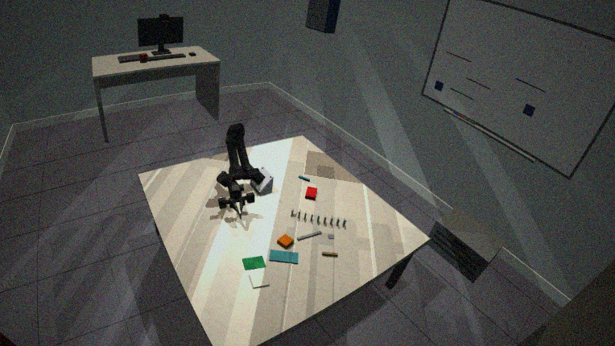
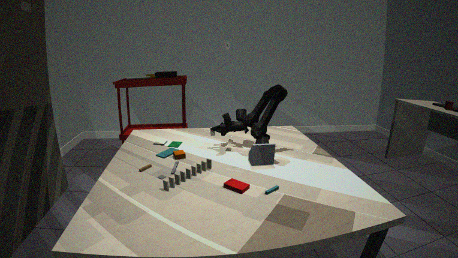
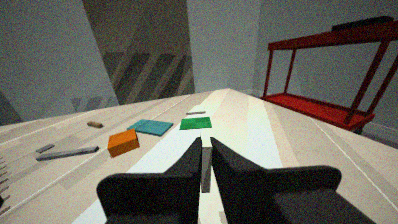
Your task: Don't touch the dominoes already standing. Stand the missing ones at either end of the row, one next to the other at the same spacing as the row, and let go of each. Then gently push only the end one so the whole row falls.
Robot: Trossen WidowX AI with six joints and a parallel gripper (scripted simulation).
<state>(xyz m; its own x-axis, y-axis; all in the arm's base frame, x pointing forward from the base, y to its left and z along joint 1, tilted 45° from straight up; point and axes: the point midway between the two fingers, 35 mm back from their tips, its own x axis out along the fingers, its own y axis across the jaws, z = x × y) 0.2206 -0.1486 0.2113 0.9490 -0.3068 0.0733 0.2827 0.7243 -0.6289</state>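
Observation:
A row of several grey dominoes stands upright, evenly spaced, on the table; one is the end domino nearer the arm (image 1: 293,213) (image 2: 208,164), another the far end domino (image 1: 344,223) (image 2: 165,185). Only edges of the row show at the left of the wrist view. My gripper (image 1: 240,216) (image 2: 213,129) (image 3: 204,141) is shut on a grey domino (image 2: 213,132) (image 3: 206,172), held above the table, away from the row on the arm's side, with the gripper pitched nearly level. A small flat grey piece (image 1: 330,236) (image 2: 161,176) (image 3: 45,148) lies beside the row; I cannot tell if it is a domino.
Near the row lie a grey bar (image 1: 308,235) (image 2: 174,167), an orange block (image 1: 285,240) (image 3: 123,142), a teal slab (image 1: 283,256), a brown stick (image 1: 329,253) and a red block (image 1: 311,192) (image 2: 236,185). Farther off are a green sheet (image 1: 253,262) and a small teal bar (image 2: 271,189).

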